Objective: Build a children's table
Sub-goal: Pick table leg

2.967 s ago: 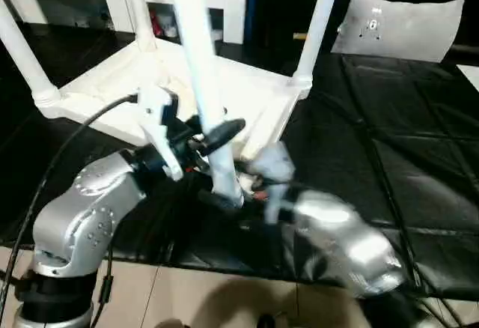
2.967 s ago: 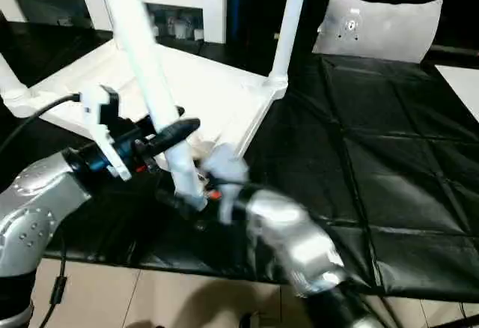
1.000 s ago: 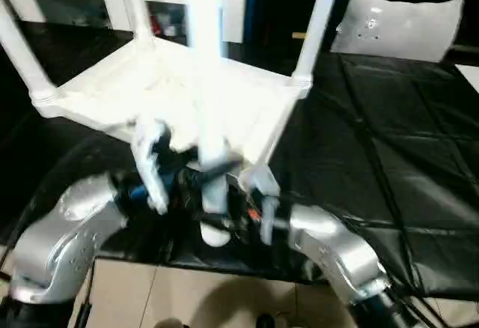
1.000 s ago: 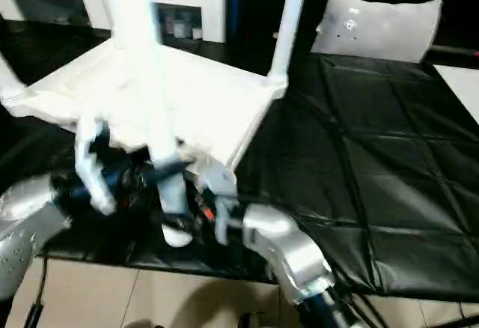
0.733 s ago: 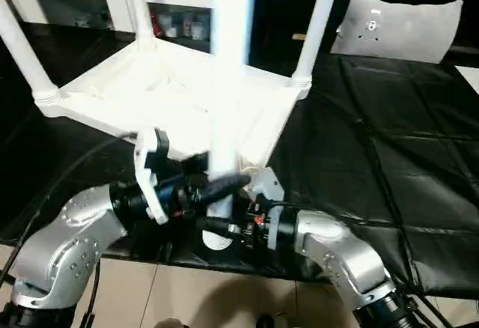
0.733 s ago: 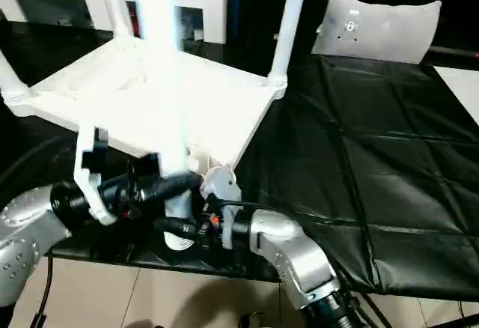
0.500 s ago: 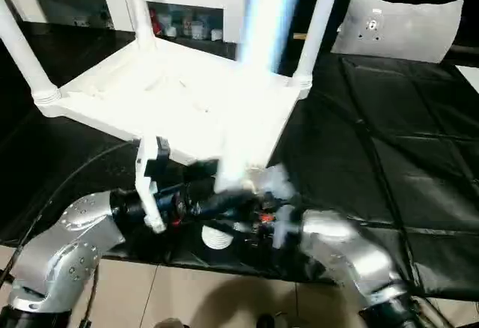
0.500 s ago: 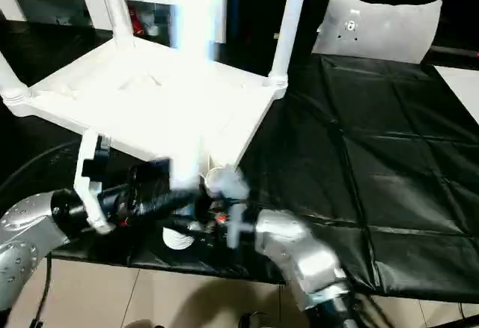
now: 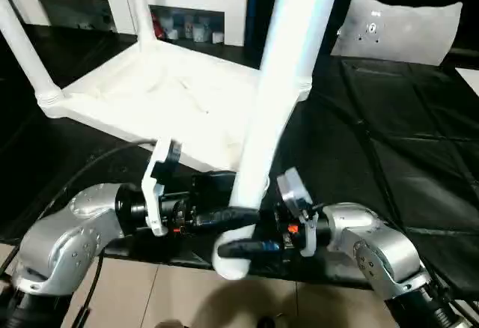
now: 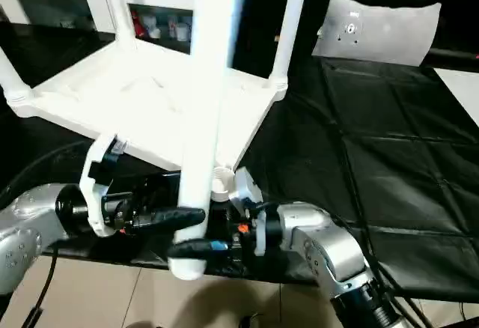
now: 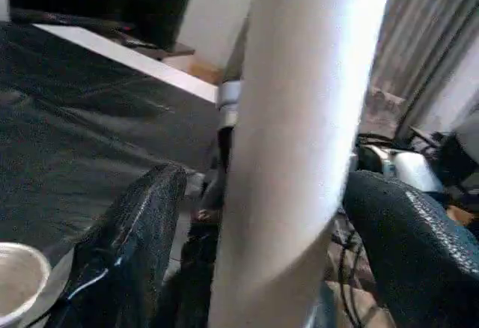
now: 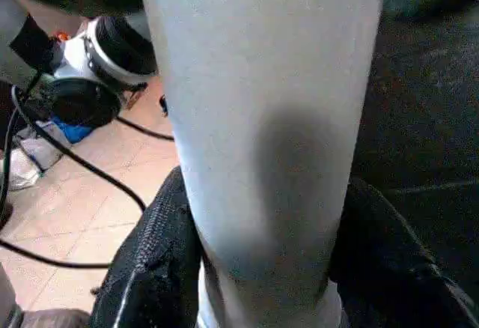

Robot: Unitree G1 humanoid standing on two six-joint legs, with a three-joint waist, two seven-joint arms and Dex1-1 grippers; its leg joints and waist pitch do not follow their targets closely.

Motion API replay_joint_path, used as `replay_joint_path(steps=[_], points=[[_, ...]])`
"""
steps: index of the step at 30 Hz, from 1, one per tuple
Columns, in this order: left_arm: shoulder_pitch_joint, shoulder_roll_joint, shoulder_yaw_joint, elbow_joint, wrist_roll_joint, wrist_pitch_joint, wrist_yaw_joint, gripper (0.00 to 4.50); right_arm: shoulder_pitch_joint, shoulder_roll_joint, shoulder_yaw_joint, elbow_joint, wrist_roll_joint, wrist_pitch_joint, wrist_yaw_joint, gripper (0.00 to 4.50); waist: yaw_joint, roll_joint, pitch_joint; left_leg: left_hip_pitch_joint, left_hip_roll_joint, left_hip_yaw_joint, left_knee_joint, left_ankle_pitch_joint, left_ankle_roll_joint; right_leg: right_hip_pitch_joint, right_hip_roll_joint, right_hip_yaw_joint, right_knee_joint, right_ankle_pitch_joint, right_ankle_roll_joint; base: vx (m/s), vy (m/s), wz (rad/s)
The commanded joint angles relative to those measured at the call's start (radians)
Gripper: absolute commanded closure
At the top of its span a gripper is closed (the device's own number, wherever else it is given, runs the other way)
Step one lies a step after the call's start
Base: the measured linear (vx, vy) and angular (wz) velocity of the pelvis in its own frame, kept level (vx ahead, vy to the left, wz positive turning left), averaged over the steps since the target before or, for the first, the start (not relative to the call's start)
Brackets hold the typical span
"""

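Evidently the right gripper (image 9: 251,247) clamps the fourth leg (image 9: 281,88) near its thick end, left gripper's fingers also around it, ready to steer it toward the top's (image 9: 172,96) empty socket.

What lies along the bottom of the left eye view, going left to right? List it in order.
Left arm's silver forearm → left gripper → loose white leg, lower end between both grippers → right gripper → right arm's silver forearm.
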Motion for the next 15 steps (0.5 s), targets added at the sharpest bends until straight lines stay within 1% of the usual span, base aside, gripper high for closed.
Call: replay_joint_path(steps=[1, 2, 5, 6, 8, 9, 13, 15], points=[[-0.013, 0.009, 0.003, -0.014, -0.039, 0.027, -0.024, 1.04, -0.024, -0.009, -0.008, 0.005, -0.003, -0.021, 0.02, 2.55, 0.005, 0.014, -0.062, -0.013, 0.014, 0.006, -0.078, -0.153, 0.03, 0.063, -0.065, 0.05, -0.076, -0.35, -0.162, 0.0, 0.0, 0.0], [-0.015, 0.012, 0.004, -0.016, -0.055, 0.038, -0.032, 1.04, -0.029, -0.011, -0.009, 0.009, -0.003, -0.022, 0.024, 2.55, 0.005, 0.014, -0.062, -0.014, 0.015, 0.006, -0.079, -0.148, 0.031, 0.064, -0.064, 0.05, -0.075, -0.335, -0.166, 0.0, 0.0, 0.0], [-0.021, 0.021, -0.002, -0.011, -0.064, 0.051, -0.052, 1.39, -0.039, -0.014, -0.007, 0.023, -0.008, -0.032, 0.037, 2.55, 0.007, 0.014, -0.064, -0.014, 0.015, 0.006, -0.077, -0.14, 0.035, 0.065, -0.064, 0.05, -0.072, -0.316, -0.174, 0.0, 0.0, 0.0], [-0.023, 0.03, -0.011, -0.01, -0.059, 0.055, -0.064, 1.39, -0.043, -0.015, -0.005, 0.031, -0.013, -0.039, 0.044, 2.55, 0.007, 0.015, -0.065, -0.013, 0.016, 0.006, -0.077, -0.136, 0.037, 0.065, -0.064, 0.049, -0.071, -0.302, -0.179, 0.0, 0.0, 0.0], [-0.02, 0.036, -0.025, -0.012, -0.044, 0.054, -0.072, 1.48, -0.047, -0.014, -0.003, 0.037, -0.018, -0.044, 0.048, 2.55, 0.007, 0.014, -0.065, -0.013, 0.016, 0.007, -0.078, -0.136, 0.038, 0.066, -0.064, 0.049, -0.071, -0.302, -0.181, 0.0, 0.0, 0.0], [-0.019, 0.036, -0.031, -0.012, -0.037, 0.053, -0.073, 1.7, -0.048, -0.014, -0.002, 0.04, -0.019, -0.046, 0.049, 2.55, 0.007, 0.015, -0.064, -0.012, 0.017, 0.006, -0.078, -0.139, 0.037, 0.065, -0.064, 0.049, -0.071, -0.306, -0.181, 0.0, 0.0, 0.0], [-0.016, 0.021, -0.049, 0.004, 0.0, 0.029, -0.052, 1.86, -0.051, -0.01, 0.006, 0.051, -0.029, -0.056, 0.052, 2.55, 0.011, 0.014, -0.064, -0.013, 0.016, 0.007, -0.077, -0.139, 0.033, 0.066, -0.065, 0.05, -0.074, -0.325, -0.171, 0.0, 0.0, 0.0], [-0.016, 0.015, -0.054, 0.014, 0.019, 0.009, -0.045, 2.07, -0.052, -0.008, 0.007, 0.054, -0.032, -0.059, 0.052, 2.55, 0.012, 0.015, -0.064, -0.012, 0.015, 0.008, -0.077, -0.137, 0.033, 0.066, -0.065, 0.05, -0.075, -0.328, -0.168, 0.0, 0.0, 0.0]])
